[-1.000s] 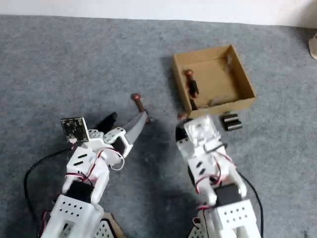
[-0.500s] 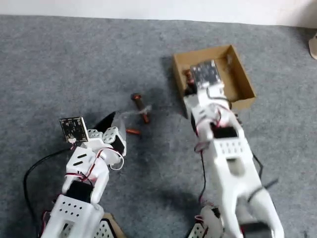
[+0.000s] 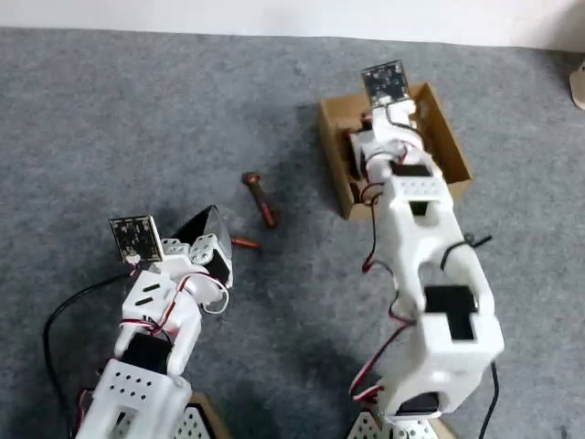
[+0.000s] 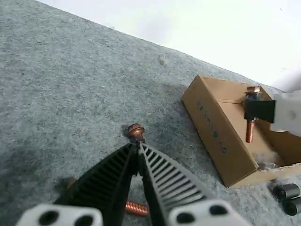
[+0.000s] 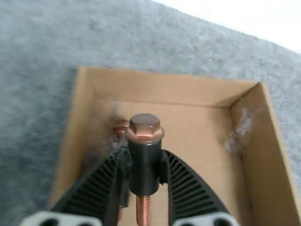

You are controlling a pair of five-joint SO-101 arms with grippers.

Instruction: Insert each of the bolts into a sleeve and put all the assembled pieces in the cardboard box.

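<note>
Hands first: the right hand (image 5: 143,161) is clamped around a black sleeve (image 5: 144,172) with a copper bolt (image 5: 144,127) pushed through it. The hex head sits on top and the threaded end pokes out underneath. It's holding that piece upright over the inside of the cardboard box (image 5: 178,89). I can't tell if the bolt's tip touches the box floor or hangs a bit above it. The box sits toward the far edge of the grey, carpet-covered tabletop (image 3: 110,110), a bit right of the middle. Down in the box, just beside the held piece, a second bolt head (image 5: 120,126) peeks out. The rest of that one is hidden behind the fingers.

The left hand (image 4: 138,149) is over by the near-left part of the tabletop, with its fingers pressed together and nothing between them. Its tips point toward a loose bolt (image 3: 260,198) lying around the middle of the tabletop, near but not touching. Another loose bolt (image 3: 245,242) lies a little closer to the near edge, just beside the left hand and apart from the first one. Two spare sleeves (image 4: 286,193) lie side by side on the tabletop, right outside the box's near wall.
</note>
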